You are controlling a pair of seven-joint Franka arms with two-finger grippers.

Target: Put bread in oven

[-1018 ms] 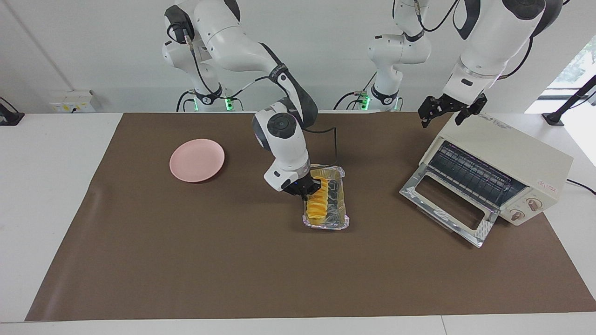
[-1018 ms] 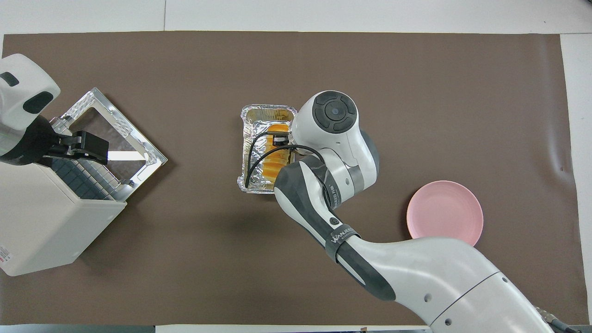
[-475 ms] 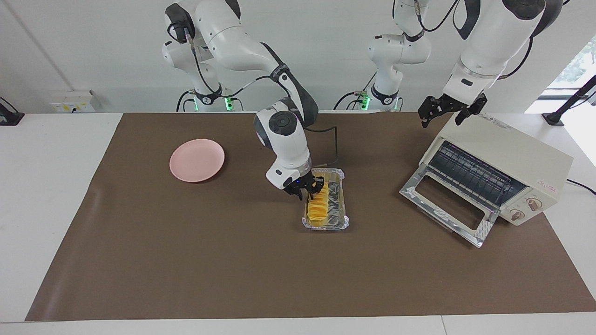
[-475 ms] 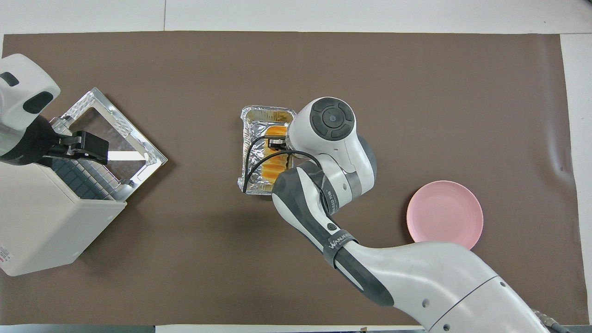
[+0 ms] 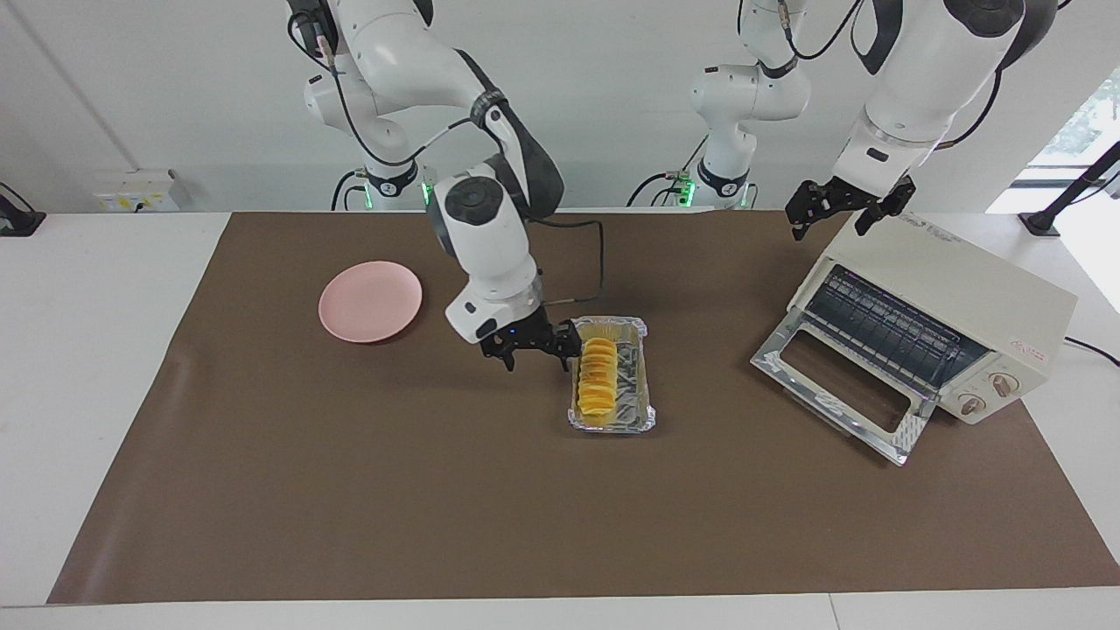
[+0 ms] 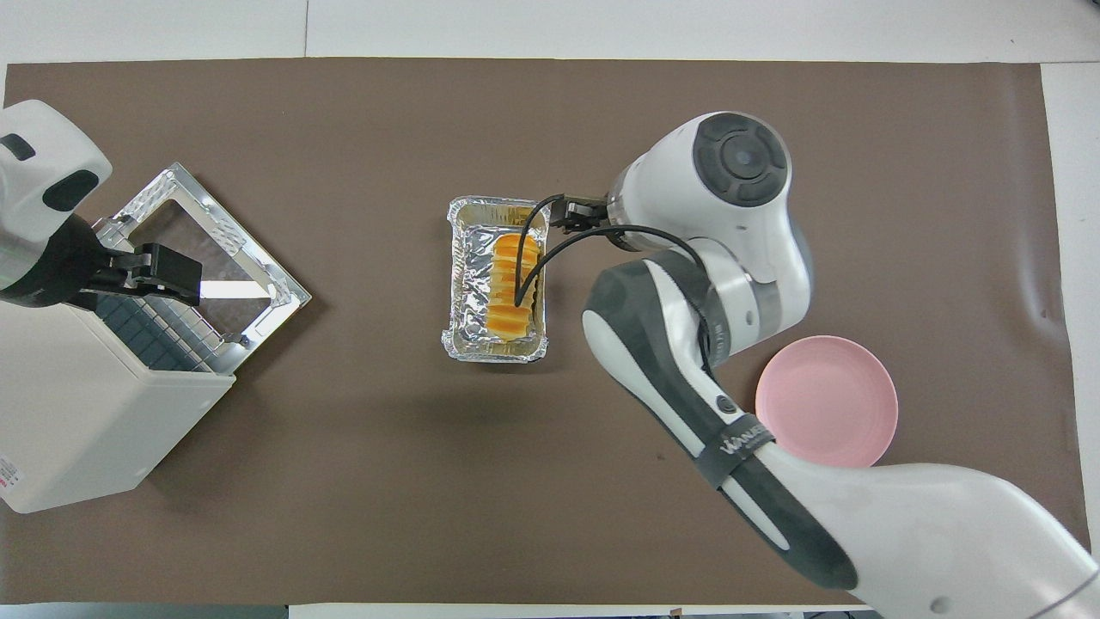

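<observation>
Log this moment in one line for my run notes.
bread: in tray | oven: door down | right gripper: open beside tray | left gripper: open over oven

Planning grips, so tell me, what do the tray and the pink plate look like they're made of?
The tray looks like thin aluminium foil: silver, crinkled, shiny walls. The pink plate looks like matte plastic, possibly melamine: smooth, even colour, no glare.

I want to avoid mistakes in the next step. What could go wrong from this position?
1. The open right gripper hangs close beside the foil tray; moving on, it may knock the tray.
2. The bread lies loose in the tray and could slide when carried.
3. The left gripper waits over the oven, near the open door's path.
</observation>
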